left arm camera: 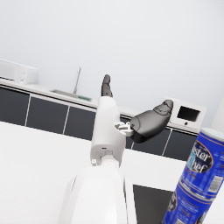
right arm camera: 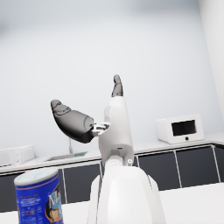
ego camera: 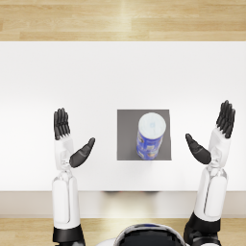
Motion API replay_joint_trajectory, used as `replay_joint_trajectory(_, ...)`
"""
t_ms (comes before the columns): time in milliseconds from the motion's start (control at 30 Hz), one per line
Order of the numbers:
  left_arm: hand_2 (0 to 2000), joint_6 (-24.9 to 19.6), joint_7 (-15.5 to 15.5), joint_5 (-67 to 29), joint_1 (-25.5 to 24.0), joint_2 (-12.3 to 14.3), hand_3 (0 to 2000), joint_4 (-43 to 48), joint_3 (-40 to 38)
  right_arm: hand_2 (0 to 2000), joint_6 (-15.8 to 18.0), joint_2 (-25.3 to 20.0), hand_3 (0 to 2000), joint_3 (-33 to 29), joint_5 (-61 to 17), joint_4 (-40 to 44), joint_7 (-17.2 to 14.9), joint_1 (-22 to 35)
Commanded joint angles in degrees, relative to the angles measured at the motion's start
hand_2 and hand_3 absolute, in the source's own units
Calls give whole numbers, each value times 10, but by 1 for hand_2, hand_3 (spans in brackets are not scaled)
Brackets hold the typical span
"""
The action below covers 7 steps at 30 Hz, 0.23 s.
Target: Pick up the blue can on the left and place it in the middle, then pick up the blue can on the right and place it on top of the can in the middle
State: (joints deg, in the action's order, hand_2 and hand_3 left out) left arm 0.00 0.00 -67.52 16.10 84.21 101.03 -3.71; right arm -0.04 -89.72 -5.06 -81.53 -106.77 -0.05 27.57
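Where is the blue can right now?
In the head view the blue can stands on the grey mat in the middle of the white table, between the two open hands, touching neither.

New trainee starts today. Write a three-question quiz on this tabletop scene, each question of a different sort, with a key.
1. True or false: the left robot hand holds the blue can.
2. The can stands on: A) bare white table B) grey mat C) wooden floor.
3. Fill in: the right robot hand is ____, holding nothing.

Key: 1 false; 2 B; 3 open.
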Motion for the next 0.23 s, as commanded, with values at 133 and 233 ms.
replay_joint_trajectory(133,0,0,0,0,0,0,0,-1,0,0,0,0,0,-1,0,0,0,0)
replay_joint_trajectory(233,0,0,0,0,0,0,0,-1,-1,0,0,0,0,-1,0,0,0,0)
